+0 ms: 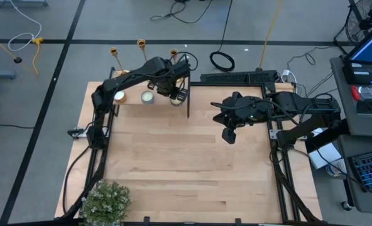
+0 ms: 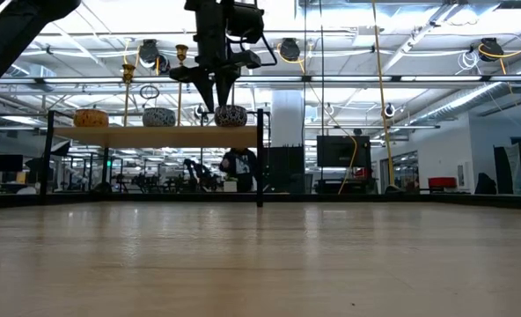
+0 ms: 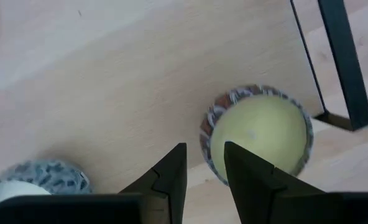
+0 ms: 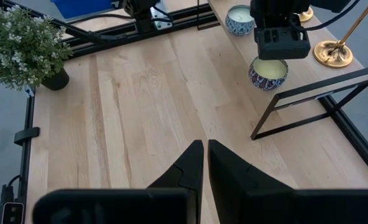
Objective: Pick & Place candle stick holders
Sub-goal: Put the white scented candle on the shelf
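Note:
Three gold candle stick holders (image 1: 141, 45) stand by their round bases along the far side of a raised wooden shelf (image 1: 132, 103); two stems show in the low view (image 2: 182, 57), and two bases in the right wrist view (image 4: 333, 53). My left gripper (image 3: 206, 162) points down over the shelf's right end, slightly open. Its fingers stand on either side of the left rim of a greenish tealight candle (image 3: 257, 134), one over the wax and one outside. My right gripper (image 4: 206, 149) is shut and empty above the table's right middle (image 1: 229, 135). My left gripper comes from above with its fingertips (image 2: 218, 104) at about the level of the greenish candle's rim (image 3: 207, 152). I cannot tell whether they touch it. The candle sits flat on the shelf.
A white candle in a blue patterned cup (image 1: 147, 96) and a yellow candle (image 1: 119, 95) sit on the shelf to the left. The shelf's black frame leg (image 1: 188, 94) stands just right of my left gripper. A potted plant (image 1: 105, 201) is at the near left corner.

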